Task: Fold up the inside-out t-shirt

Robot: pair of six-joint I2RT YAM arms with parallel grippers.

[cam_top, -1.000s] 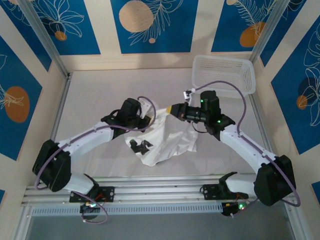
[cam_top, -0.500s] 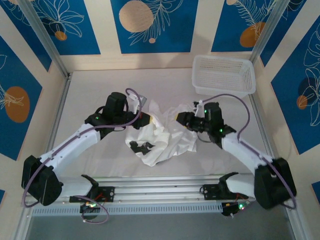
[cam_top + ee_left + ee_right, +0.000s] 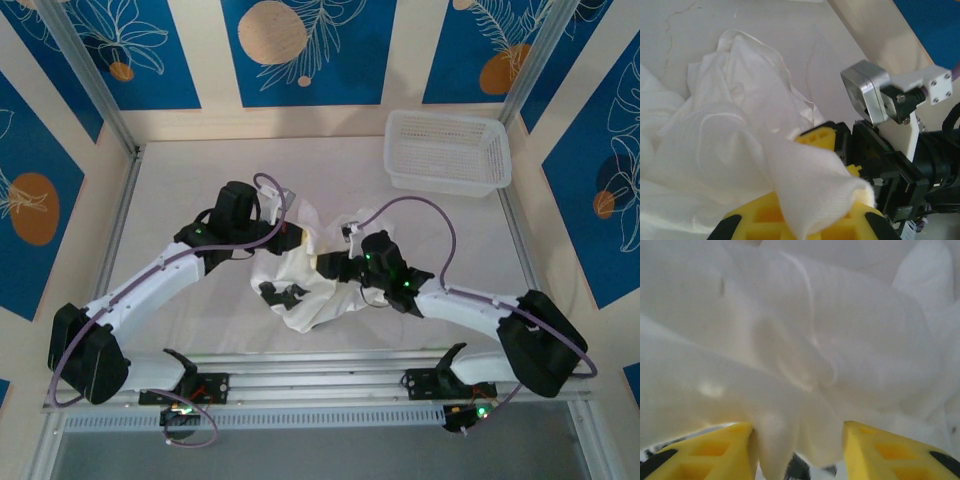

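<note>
Table (image 3: 200, 190): pale off-white top with faint creases and hairline cracks. Two things sit on it.

T-shirt (image 3: 312, 292): white and bunched in a crumpled heap about mid-width, closer to the near edge than the far one. There are dark marks on its left side.

Basket (image 3: 440, 184): white mesh, upright, in the far right corner, well apart from the t-shirt.

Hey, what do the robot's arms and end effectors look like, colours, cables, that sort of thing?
The left arm and right arm each have white links with bulky black joints, and a purple cable loops along each. Small green lights glow near the wrists. The left end effector and right end effector have yellow fingers with ribbed cut-outs and black trim.
</note>
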